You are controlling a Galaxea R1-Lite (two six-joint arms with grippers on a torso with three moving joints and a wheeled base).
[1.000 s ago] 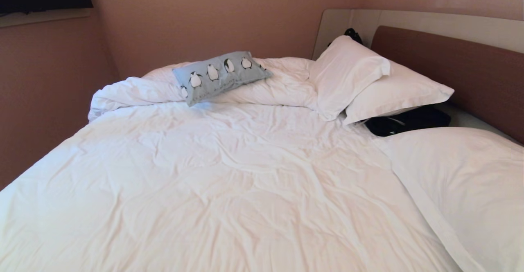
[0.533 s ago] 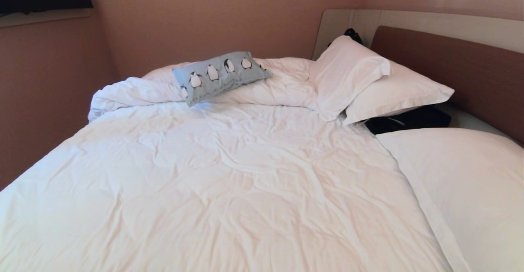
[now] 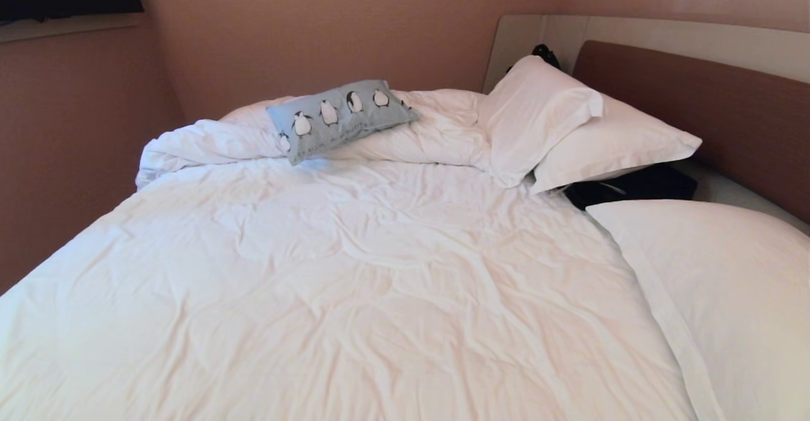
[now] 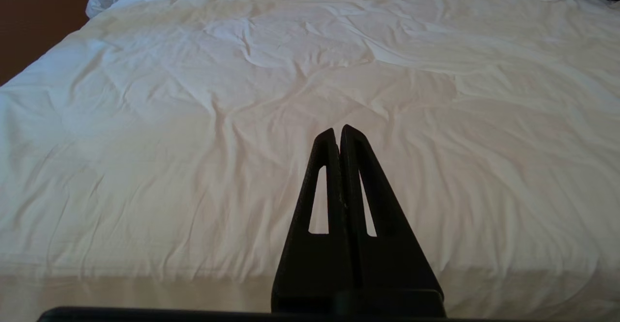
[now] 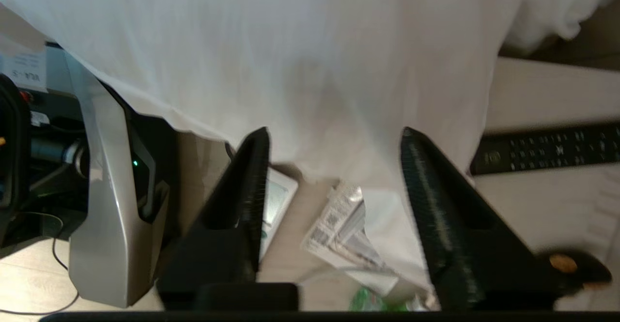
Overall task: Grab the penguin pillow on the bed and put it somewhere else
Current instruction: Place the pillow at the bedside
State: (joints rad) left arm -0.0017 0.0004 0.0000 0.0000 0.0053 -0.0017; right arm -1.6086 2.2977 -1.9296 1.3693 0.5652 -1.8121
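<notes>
The penguin pillow [image 3: 342, 117] lies untouched on the bunched duvet at the far side of the bed [image 3: 354, 294] — well away from both jaws. The right gripper [image 5: 334, 176] gapes empty; the left gripper [image 4: 338, 135] is pressed closed — everything remains.

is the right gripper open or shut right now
Open. In the right wrist view the right gripper shows its two black fingers standing well apart, with white bedding visible between them and nothing held.
</notes>
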